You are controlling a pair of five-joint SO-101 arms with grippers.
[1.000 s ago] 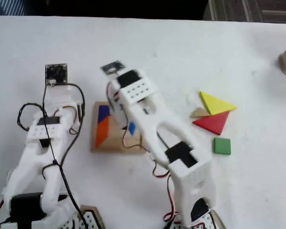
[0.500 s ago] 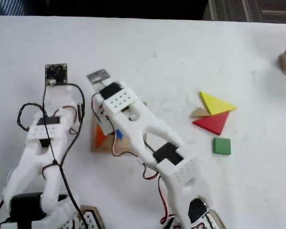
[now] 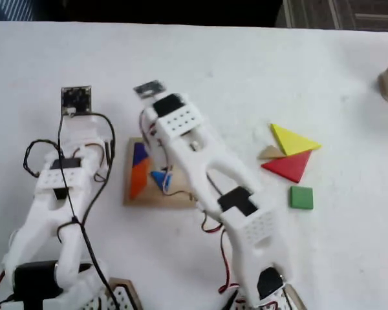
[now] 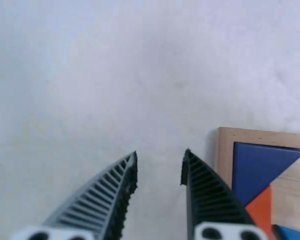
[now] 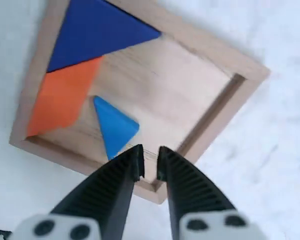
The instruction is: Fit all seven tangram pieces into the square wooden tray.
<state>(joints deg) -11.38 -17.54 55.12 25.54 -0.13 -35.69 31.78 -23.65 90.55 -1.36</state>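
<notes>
- The white surface carries everything; the pieces are split between its middle and its right side.
- The right gripper hangs over the near edge of the tray. Its fingers stand a narrow gap apart and pinch nothing.
- The left gripper sits over bare surface just left of the tray, fingers spread a little and empty.
- The square wooden tray lies between the two arms, with three pieces inside and most of its floor bare.
- The dark blue triangle fills the tray's far-left corner.
- The red triangle and yellow triangle lie well to the right of the tray, touching or nearly so.
- The orange piece lies against the tray's left wall, touching the dark blue triangle.
- The green square sits alone, just nearer than the red triangle.
- The light blue triangle lies loose on the tray floor beside the orange piece.
- The tan triangle is tucked between the yellow and the red.
- The pieces look light, stiff, flat and probably smooth. They likely slide when nudged, so pinching across two opposite edges seems safest.
</notes>
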